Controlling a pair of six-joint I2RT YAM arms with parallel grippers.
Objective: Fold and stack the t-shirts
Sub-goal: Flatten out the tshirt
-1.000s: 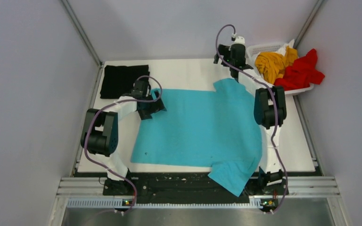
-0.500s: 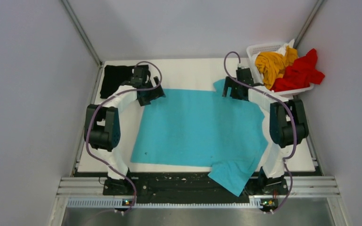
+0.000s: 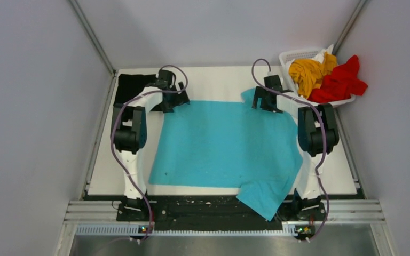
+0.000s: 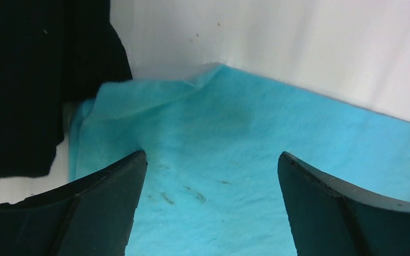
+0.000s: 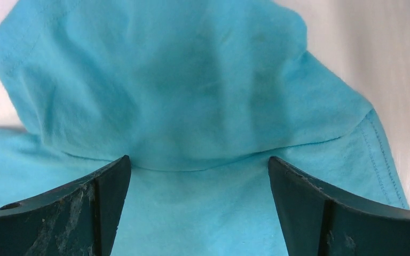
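A turquoise t-shirt (image 3: 221, 144) lies spread flat on the white table, one sleeve hanging over the near edge. My left gripper (image 3: 172, 101) hovers open over its far left corner (image 4: 139, 101), next to the folded black t-shirt (image 3: 131, 88) (image 4: 21, 80). My right gripper (image 3: 264, 101) stands open above the far right sleeve (image 5: 181, 85), which sticks out past the body. Neither gripper holds any cloth. The mustard yellow t-shirt (image 3: 307, 72) and the red t-shirt (image 3: 341, 80) lie bunched in the basket.
A white lattice basket (image 3: 293, 56) sits at the far right corner of the table (image 3: 213, 80). Grey walls close in the left, right and back. A black strip and metal rail (image 3: 224, 210) run along the near edge.
Both arms have swung toward the far edge of the turquoise shirt: the left gripper moved up to its far left corner, the right came down from the back onto the far right sleeve.
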